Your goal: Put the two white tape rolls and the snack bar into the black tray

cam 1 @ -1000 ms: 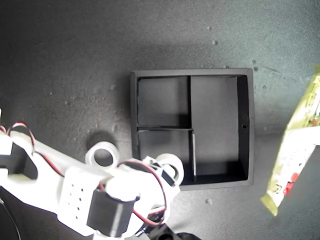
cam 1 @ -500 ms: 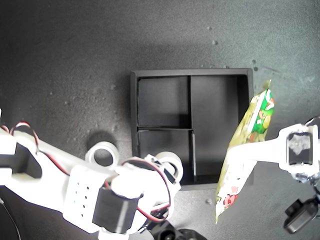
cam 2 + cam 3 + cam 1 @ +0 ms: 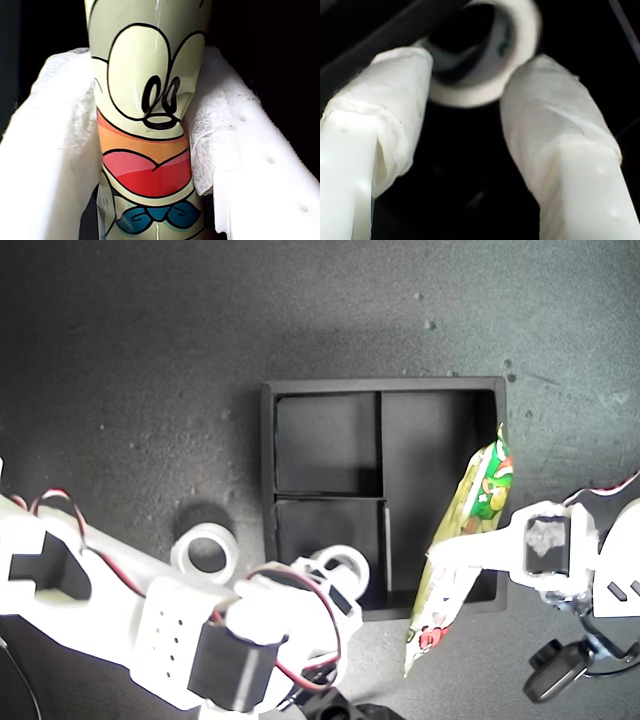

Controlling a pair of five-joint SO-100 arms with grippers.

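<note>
The snack bar [image 3: 484, 483], cream and green with cartoon pictures, hangs slanted over the black tray's [image 3: 268, 455] wall on the exterior view's right. My first gripper [image 3: 468, 549] is shut on its middle, and its padded fingers [image 3: 55, 150] press the wrapper [image 3: 150, 100] from both sides. One white tape roll [image 3: 343, 566] lies in the tray's compartment at the exterior view's lower left. My second gripper [image 3: 333, 592] stands open just behind it, with the roll [image 3: 485, 55] at its fingertips [image 3: 400, 80]. The other white tape roll [image 3: 205, 551] lies on the table outside the tray.
The dark speckled table [image 3: 130, 370] surrounds the tray. The second arm's white body [image 3: 160, 630] with red wires fills the exterior view's lower left. The first arm's body [image 3: 590, 580] sits at that view's lower right.
My first gripper has carried the snack bar in from the exterior view's right edge to the tray's wall on that side. The second arm has shifted only slightly.
</note>
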